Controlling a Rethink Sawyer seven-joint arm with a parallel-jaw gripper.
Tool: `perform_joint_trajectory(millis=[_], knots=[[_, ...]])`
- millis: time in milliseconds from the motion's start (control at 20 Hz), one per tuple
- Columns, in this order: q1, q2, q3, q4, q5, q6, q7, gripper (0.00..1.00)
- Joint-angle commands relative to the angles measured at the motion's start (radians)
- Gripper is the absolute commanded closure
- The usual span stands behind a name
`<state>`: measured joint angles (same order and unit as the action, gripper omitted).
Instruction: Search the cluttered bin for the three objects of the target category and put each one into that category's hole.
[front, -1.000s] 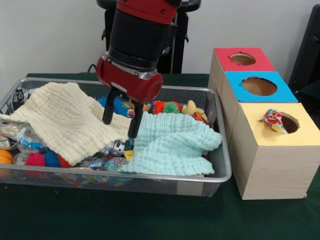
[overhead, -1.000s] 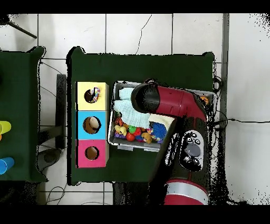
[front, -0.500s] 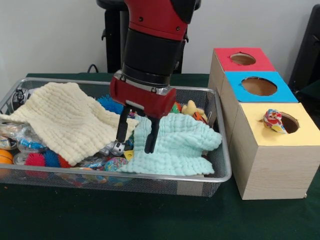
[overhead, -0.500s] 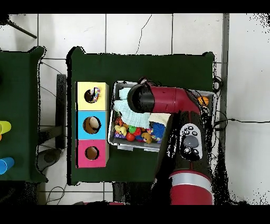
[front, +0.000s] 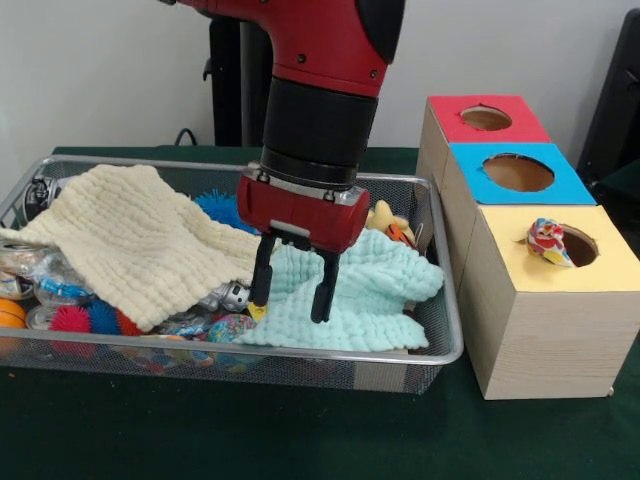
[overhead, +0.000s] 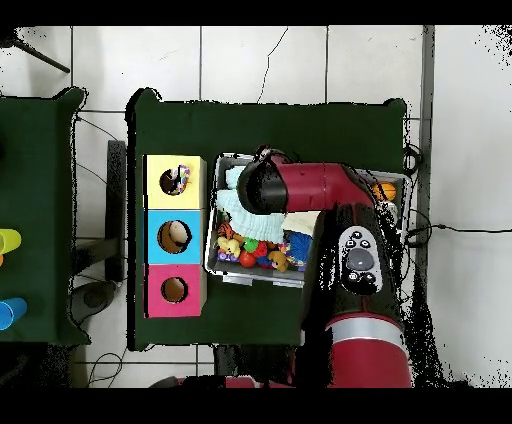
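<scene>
The wire mesh bin (front: 440, 345) holds a cream waffle cloth (front: 140, 240) on the left and a mint waffle cloth (front: 370, 295) on the right, with toys under them. My gripper (front: 292, 293) is open and empty, its fingers (front: 262, 283) low over the mint cloth's left part. One printed fabric piece (front: 548, 241) lies at the rim of the yellow box's hole (front: 578, 247); it also shows in the overhead view (overhead: 178, 180). Other colourful patterned pieces show in the bin. In the overhead view the arm (overhead: 300, 187) covers much of the bin (overhead: 226, 277).
A blue-faced box (front: 518, 172) and a red-faced box (front: 486, 118) stand in a row behind the yellow one. Spiky balls (front: 72, 319), a yellow duck (front: 383, 216) and other small toys fill the bin. Dark green cloth covers the table (front: 300, 430).
My gripper has moved right and toward the bin's near side, from above the cream cloth's edge to over the mint cloth, staying open. The cloths have not moved.
</scene>
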<state>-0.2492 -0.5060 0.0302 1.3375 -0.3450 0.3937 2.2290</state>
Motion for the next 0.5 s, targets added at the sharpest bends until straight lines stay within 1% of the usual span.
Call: perform_joint_trajectory(millis=[50, 250, 500], knots=[[-0.073, 0.034, 0.17, -0.003, -0.063, 0.11, -0.256, 0.0], [-0.096, 0.041, 0.2, -0.033, -0.088, 0.136, -0.285, 0.0], [-0.114, 0.058, 0.215, -0.037, -0.124, 0.13, -0.275, 0.0]])
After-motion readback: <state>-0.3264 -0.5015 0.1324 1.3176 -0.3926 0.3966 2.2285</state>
